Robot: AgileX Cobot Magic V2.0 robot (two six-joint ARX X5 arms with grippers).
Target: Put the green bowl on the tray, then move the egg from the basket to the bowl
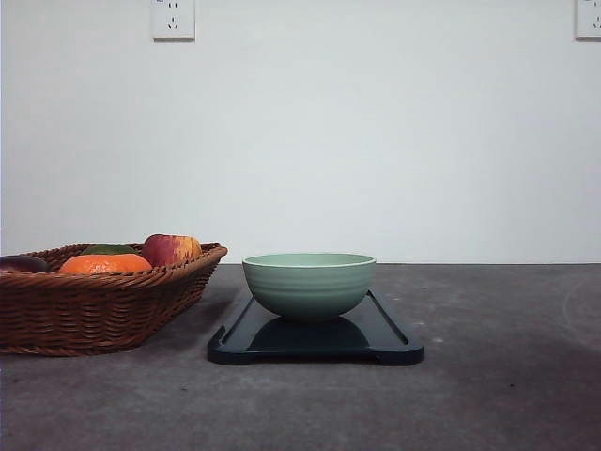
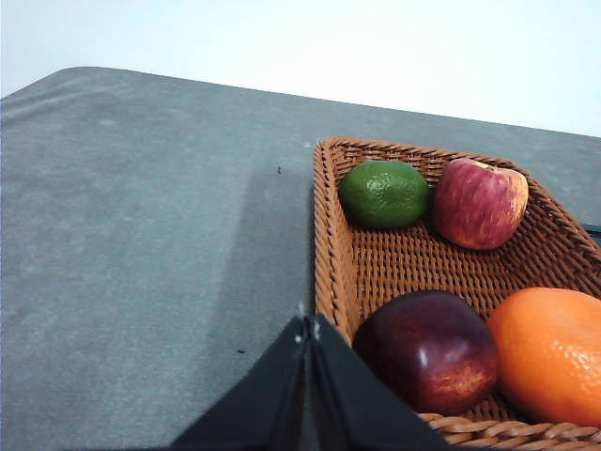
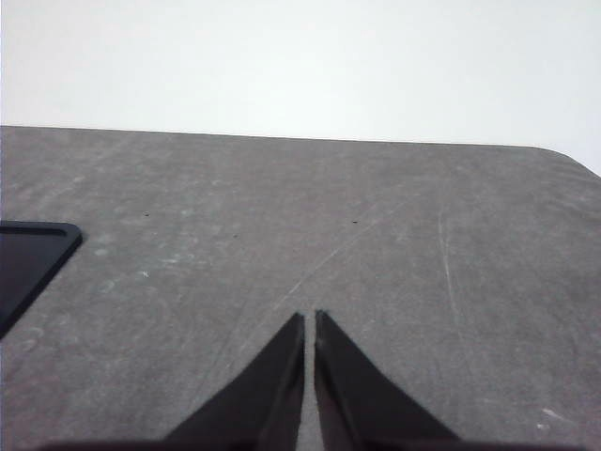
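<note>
A pale green bowl (image 1: 309, 284) sits upright in the middle of a dark glossy tray (image 1: 385, 331) on a grey table (image 1: 498, 376), so the first step looks done. Just beside the tray, on the robot's left, stands a wide brown wicker basket (image 1: 103, 310). The left wrist view looks into the basket (image 2: 329, 235) and shows a lime (image 2: 384, 194), a red apple (image 2: 480, 202), a dark red plum-like fruit (image 2: 427, 350) and an orange (image 2: 549, 354); no egg is visible among them, so it may lie hidden in a part outside the frame. The left tool (image 2: 308, 331) has its tips pressed together, hovering at the basket's near rim. The right tool (image 3: 310, 324) is likewise closed, holding nothing, above bare table (image 3: 376, 235) with a corner of the tray (image 3: 28, 258) off to one side. An egg would likely be light, smooth and easy to crack or let slip, so a gentle pinch across its widest middle seems safest.
</note>
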